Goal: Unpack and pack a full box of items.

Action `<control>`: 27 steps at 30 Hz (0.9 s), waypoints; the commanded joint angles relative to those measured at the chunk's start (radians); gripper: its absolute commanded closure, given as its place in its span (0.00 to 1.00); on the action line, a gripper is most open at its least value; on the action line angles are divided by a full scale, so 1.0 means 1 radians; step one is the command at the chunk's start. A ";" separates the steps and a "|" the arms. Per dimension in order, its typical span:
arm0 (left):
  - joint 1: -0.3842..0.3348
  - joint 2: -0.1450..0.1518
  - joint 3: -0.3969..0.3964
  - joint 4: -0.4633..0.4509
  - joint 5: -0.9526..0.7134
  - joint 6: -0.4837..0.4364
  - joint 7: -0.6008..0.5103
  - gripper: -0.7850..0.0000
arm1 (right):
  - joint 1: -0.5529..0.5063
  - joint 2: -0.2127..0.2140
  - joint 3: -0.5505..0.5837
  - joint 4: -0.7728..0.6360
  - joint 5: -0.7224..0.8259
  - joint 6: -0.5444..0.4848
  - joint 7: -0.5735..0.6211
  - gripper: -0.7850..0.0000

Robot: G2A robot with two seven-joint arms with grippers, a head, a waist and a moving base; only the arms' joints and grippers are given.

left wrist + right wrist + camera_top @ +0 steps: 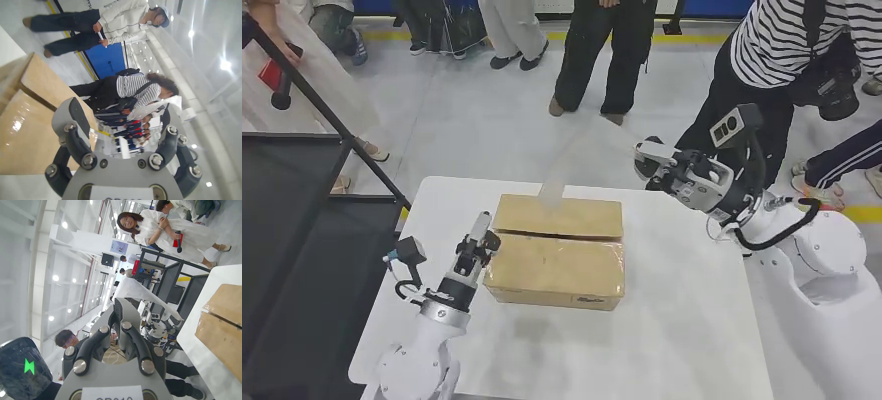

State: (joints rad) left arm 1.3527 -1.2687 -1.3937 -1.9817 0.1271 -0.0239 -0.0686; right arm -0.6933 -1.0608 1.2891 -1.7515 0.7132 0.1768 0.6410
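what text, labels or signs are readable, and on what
no whole words readable
green lightning-bolt sign: on the black device
left wrist label: cut off at the edge
right wrist label: cut off too
print on the box: too small
blue panel logo: blurred

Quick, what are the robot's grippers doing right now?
Left gripper: open, holding nothing.
Right gripper: closed on a white strip.

Right gripper (117, 306) pinches a white strip (151, 296) near the box (223, 323).
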 commanded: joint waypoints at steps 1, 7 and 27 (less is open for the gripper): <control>0.008 0.004 0.013 0.005 0.161 -0.043 -0.014 0.00 | 0.005 -0.002 -0.003 0.012 0.055 0.075 -0.010 1.00; 0.016 0.006 0.033 0.010 0.254 -0.106 0.000 0.00 | 0.016 -0.004 -0.005 0.021 0.087 0.147 -0.029 1.00; -0.039 -0.003 0.128 0.064 0.380 -0.160 0.005 0.00 | -0.042 -0.020 0.007 -0.041 0.289 0.172 -0.119 1.00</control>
State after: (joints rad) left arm 1.3206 -1.2709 -1.2756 -1.9226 0.5004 -0.1790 -0.0639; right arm -0.7313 -1.0799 1.2973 -1.7843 0.9951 0.3467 0.5233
